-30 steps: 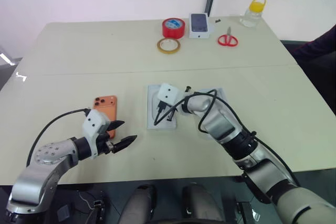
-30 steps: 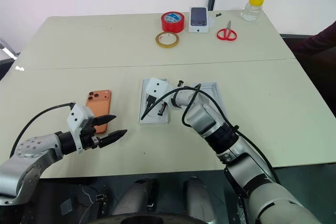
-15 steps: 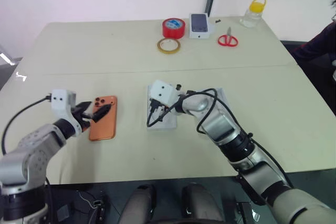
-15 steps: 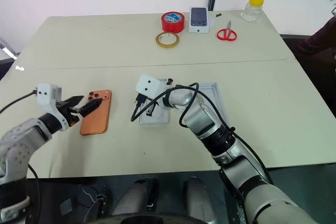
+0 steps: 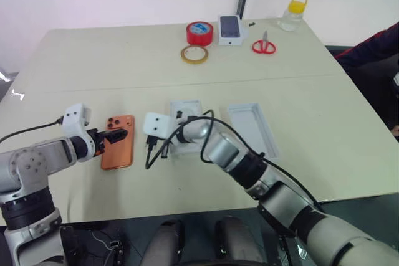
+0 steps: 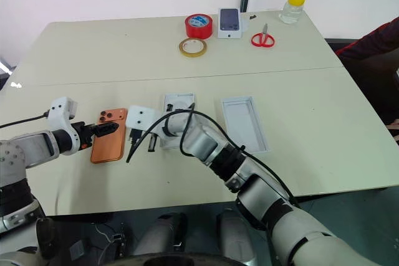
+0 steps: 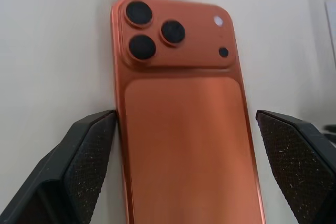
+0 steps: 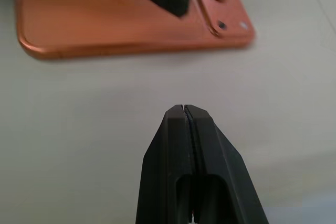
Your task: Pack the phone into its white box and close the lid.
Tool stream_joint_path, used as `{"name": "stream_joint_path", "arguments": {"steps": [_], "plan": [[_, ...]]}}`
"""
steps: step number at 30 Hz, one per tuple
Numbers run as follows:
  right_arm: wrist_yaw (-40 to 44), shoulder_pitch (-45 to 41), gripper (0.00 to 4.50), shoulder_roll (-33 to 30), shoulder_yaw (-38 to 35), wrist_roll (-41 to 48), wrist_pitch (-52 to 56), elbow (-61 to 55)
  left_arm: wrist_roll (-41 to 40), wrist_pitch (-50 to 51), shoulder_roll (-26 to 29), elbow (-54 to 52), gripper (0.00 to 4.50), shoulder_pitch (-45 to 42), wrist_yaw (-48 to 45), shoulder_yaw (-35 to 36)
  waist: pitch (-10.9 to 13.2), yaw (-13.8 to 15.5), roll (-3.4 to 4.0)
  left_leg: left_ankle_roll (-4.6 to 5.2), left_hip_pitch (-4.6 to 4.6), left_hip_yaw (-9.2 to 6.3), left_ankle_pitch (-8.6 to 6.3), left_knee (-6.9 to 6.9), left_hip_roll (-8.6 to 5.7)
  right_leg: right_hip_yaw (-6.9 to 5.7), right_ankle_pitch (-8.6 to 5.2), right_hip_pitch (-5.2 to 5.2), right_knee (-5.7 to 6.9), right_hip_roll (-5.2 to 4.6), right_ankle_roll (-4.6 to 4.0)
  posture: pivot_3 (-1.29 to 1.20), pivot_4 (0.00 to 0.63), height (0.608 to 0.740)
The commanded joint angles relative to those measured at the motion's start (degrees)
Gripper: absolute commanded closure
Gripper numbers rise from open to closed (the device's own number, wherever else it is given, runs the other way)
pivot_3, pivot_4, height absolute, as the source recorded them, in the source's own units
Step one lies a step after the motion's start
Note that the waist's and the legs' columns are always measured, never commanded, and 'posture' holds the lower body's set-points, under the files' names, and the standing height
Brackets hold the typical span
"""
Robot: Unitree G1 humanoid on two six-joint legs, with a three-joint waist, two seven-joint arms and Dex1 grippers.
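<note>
Phone: orange, flat on table, left of white box. Left gripper released, straddling its long edges; lower squarely, then clench. Right gripper clenched, empty, just right of it.

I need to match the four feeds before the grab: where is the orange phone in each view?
Left eye view: phone flat on the table, lower left, beside the left pincer.
Right eye view: phone lower left, camera lenses at its far end.
Left wrist view: phone in the centre, between the open fingers.
Right wrist view: phone across the top, beyond the shut right pincer.
Shared landmark: the three-lens camera cluster.
</note>
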Motion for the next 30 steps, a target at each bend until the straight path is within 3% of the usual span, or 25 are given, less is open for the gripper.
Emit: {"name": "stream_joint_path", "arguments": {"steps": [1,11,22,30], "plan": [[0.5,-1.4,4.5,0.8,0.8,-1.3,-2.7,0.2,-1.4,4.1,-3.0,-2.4,0.03,0.9,-0.9,0.6,0.0,0.3,0.0,0.0,0.0,0.0,0.0,0.01,-0.01,0.0,0.0,0.0,-0.02,-0.01,0.0,0.0,0.15,0.74],[2.5,0.8,4.5,-2.5,0.2,-2.9,-2.5,-3.3,-7.4,4.5,-10.8,-6.3,0.03,3.1,1.5,2.1,0.0,0.6,0.01,0.0,0.01,-0.03,0.0,0.03,-0.04,-0.03,0.0,0.06,-0.06,-0.05,0.0,0.0,0.15,0.74],[2.4,1.5,4.5,-3.0,-1.0,-3.0,-1.6,-4.4,-14.2,4.5,-12.7,-4.9,0.03,0.8,3.3,3.3,-0.1,0.5,0.0,0.0,0.01,-0.03,0.0,0.03,-0.04,-0.03,0.0,0.08,-0.06,-0.04,0.0,0.0,0.15,0.74],[2.6,2.5,4.5,-3.1,-1.2,-3.5,-1.1,-5.2,-14.7,4.5,-12.0,-4.3,0.03,0.1,4.4,4.1,-0.1,0.3,0.0,0.0,0.01,-0.03,0.0,0.02,-0.03,-0.03,0.0,0.07,-0.06,-0.04,0.0,0.0,0.15,0.74]]}}
